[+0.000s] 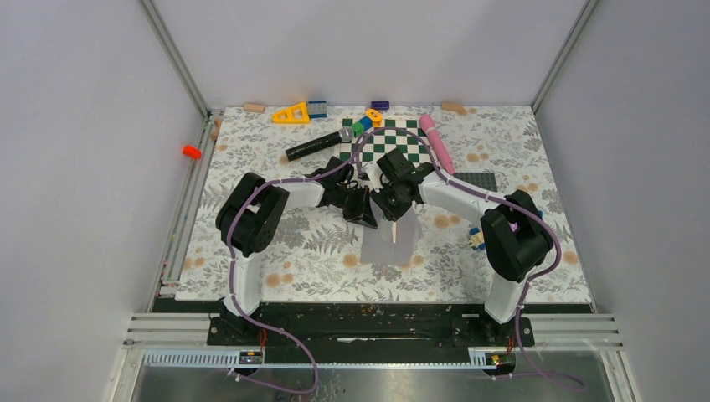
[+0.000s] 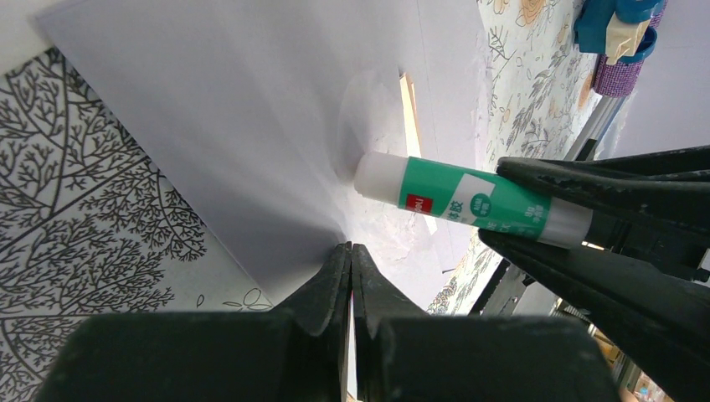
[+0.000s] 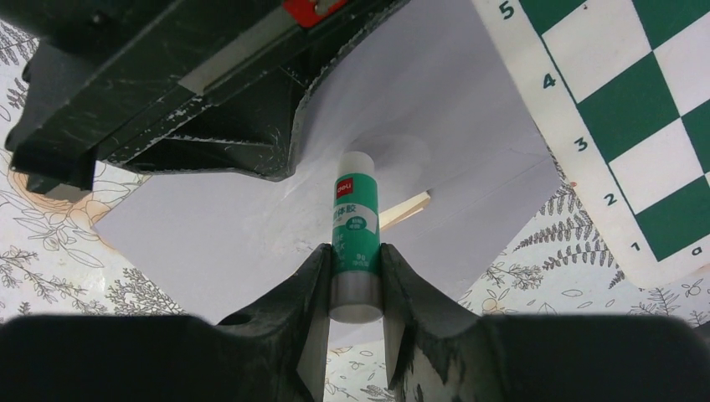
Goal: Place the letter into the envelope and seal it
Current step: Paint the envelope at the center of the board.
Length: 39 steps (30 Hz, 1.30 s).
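Note:
The light grey envelope [image 1: 393, 247] lies mid-table on the fern-patterned cloth, flat under my left gripper [image 2: 350, 245]. That gripper is shut and empty, its tips resting on the paper. My right gripper [image 3: 355, 251] is shut on a green-and-white glue stick [image 3: 355, 218], whose white end touches the paper [image 3: 226, 226] just under the left gripper. The glue stick [image 2: 460, 201] comes in from the right in the left wrist view. A thin cream strip [image 3: 406, 209] shows at the envelope's mouth; I cannot tell whether it is the letter.
A green-and-white chessboard [image 1: 393, 138] lies just behind the envelope, with a black microphone [image 1: 318, 145] and a pink stick [image 1: 437, 142] beside it. A dark grey studded plate [image 1: 477, 178] and a small blue toy [image 1: 475, 237] sit to the right. Blocks line the back edge.

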Motion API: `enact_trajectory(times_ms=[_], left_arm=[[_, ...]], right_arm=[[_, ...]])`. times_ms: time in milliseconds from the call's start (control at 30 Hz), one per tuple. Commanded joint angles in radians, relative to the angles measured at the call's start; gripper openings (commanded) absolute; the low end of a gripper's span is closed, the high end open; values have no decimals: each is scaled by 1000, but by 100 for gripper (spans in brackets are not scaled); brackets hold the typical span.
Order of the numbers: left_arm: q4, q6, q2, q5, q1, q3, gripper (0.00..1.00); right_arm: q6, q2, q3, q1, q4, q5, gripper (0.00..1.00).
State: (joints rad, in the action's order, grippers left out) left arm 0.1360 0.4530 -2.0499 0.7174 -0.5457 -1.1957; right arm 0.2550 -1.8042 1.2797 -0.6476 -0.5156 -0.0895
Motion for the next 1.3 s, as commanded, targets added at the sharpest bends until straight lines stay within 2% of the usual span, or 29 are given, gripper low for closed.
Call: enact_trajectory(times_ms=[0,300,533,1267], left_arm=[[47,-62,-26,-134,-17,15,0],[48,-60,-26,-141,-17,15,0],[48,-60,-23,-153,-17,17,0],[53,-60,-14,-161,-17,18,0]], right_arm=[[-20,-15,19,-8,49,13,0],[37,26,0,-8,-85,-127,0],[76,58,-12,-12,-134,-169,0],[172,52,-12,-49,-234,-196,0]])
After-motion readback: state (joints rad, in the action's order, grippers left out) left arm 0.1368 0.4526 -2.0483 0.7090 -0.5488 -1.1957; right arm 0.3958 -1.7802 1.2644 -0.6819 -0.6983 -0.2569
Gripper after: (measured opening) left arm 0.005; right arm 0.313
